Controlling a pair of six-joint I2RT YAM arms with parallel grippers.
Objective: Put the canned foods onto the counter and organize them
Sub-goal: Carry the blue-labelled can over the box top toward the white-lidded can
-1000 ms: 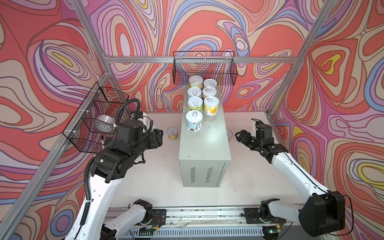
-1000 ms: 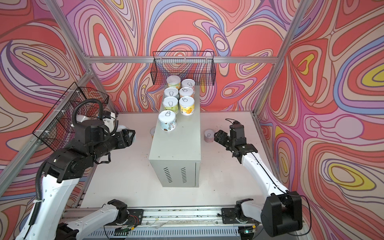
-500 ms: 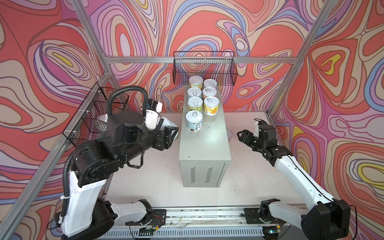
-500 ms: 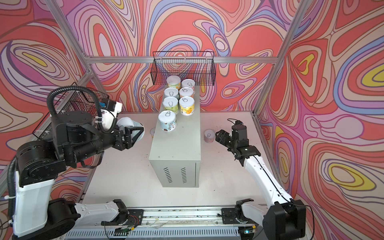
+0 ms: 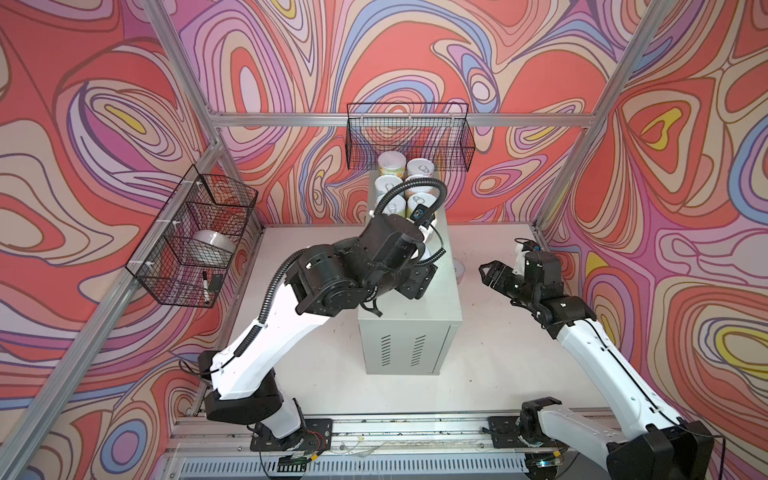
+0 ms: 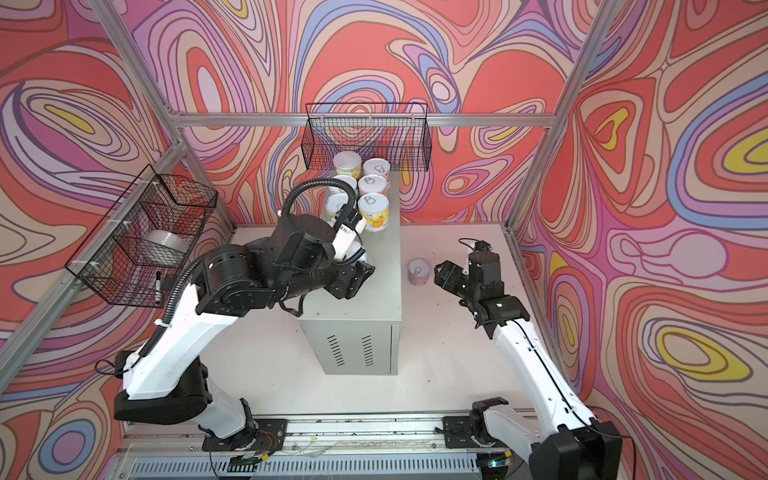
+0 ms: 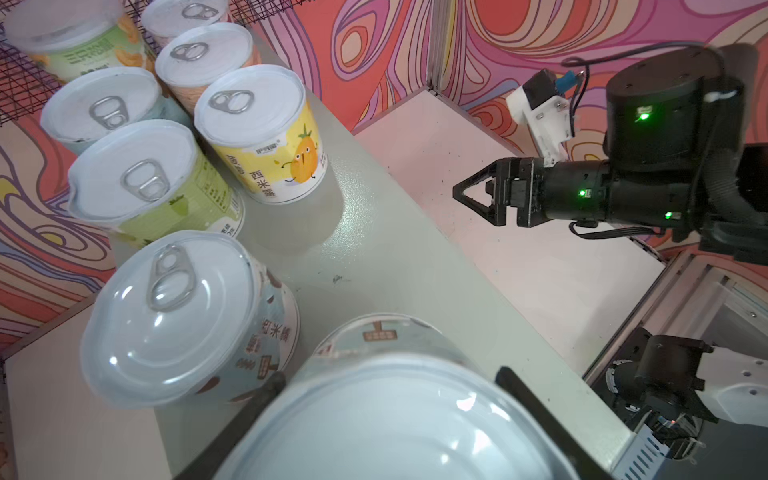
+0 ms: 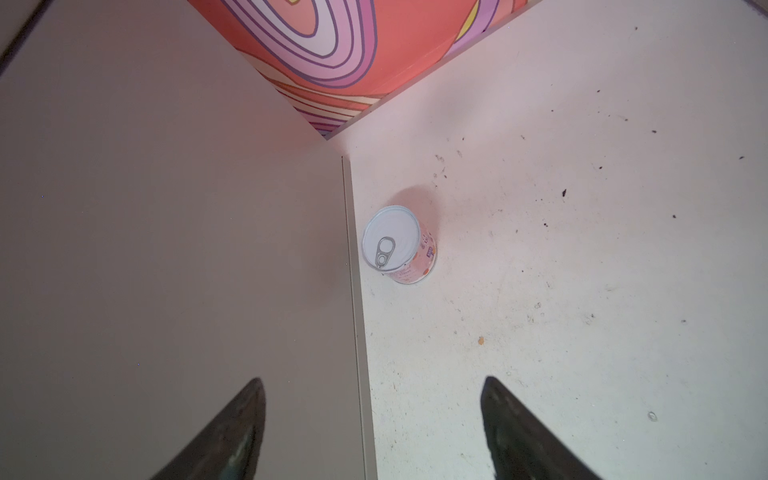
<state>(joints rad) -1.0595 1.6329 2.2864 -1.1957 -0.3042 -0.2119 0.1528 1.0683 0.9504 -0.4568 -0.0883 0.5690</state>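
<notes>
Left gripper squeezes pale blue can over counter, beside other cans. Right gripper wide apart, holds nothing, near pink can on table.

This is a robot test cell in a lab, not a real kitchen. Aluminium frame bars carry swirl-printed walls that close in beyond the fingers of the right gripper and to either side. Below them lies a scuffed white tabletop. Behind them, both arms bolt to a slotted rail. A grey metal cabinet plays the counter, and wire baskets hang from the frame.
</notes>
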